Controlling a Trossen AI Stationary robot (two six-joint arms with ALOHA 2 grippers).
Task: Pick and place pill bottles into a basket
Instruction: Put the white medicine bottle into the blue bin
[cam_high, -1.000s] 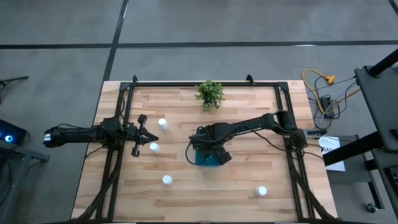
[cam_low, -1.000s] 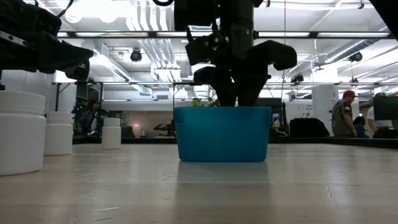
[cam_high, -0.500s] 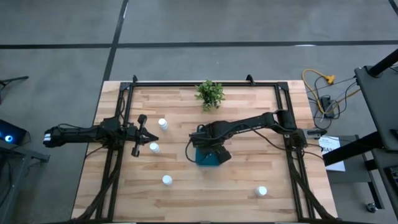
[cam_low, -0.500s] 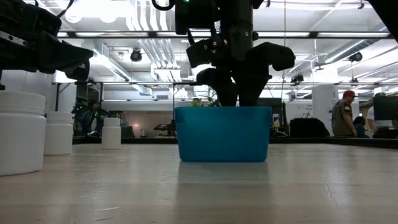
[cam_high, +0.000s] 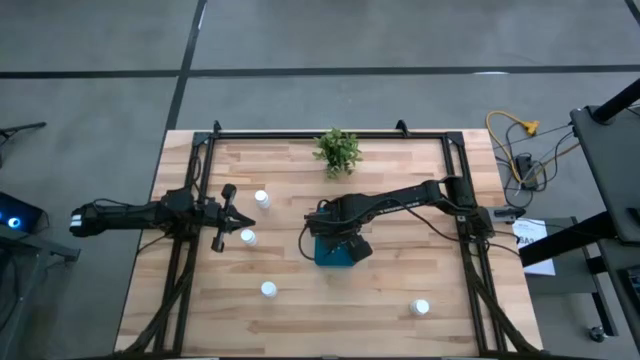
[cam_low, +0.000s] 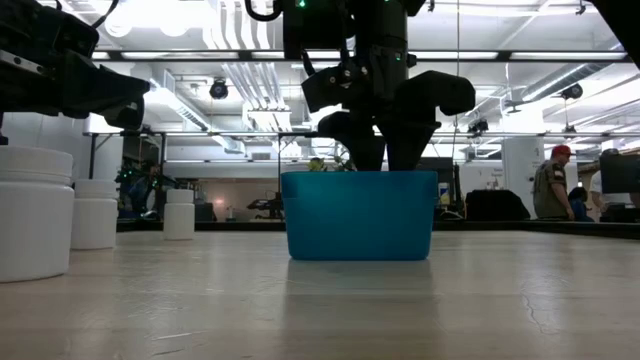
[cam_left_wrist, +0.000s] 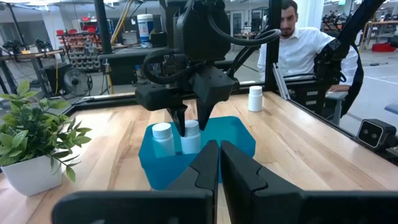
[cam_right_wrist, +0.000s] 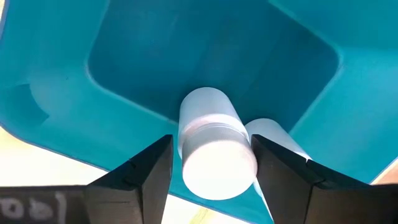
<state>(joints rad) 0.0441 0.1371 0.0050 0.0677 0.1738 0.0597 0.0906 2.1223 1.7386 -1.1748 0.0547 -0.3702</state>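
My right gripper (cam_high: 334, 238) points down into the teal basket (cam_high: 333, 256), its fingers standing open on either side of an upright white pill bottle (cam_right_wrist: 214, 149). A second bottle (cam_left_wrist: 162, 138) stands beside it on the basket floor. Three more bottles (cam_high: 261, 199) (cam_high: 247, 237) (cam_high: 268, 290) stand on the table's left half and one (cam_high: 420, 307) near the front right. My left gripper (cam_left_wrist: 219, 149) is shut and level at the table's left, pointing toward the basket. My right gripper comes from above with a finger on each side of the bottle's cap end (cam_right_wrist: 217, 165). Teal shows between one finger (cam_right_wrist: 158, 165) and the bottle. I cannot tell whether the other finger (cam_right_wrist: 273, 165) touches it. The bottle's bottom rests on the basket floor.
A small potted plant (cam_high: 337, 150) stands at the table's far edge, behind the basket. Black frame rails (cam_high: 190, 200) run along the left, right and far sides. A person (cam_left_wrist: 298, 43) sits beyond the table's right side. Bare wood lies in front of the basket.
My right gripper has spread its fingers a little while staying in place over the basket. The bottle between them stands in the basket.
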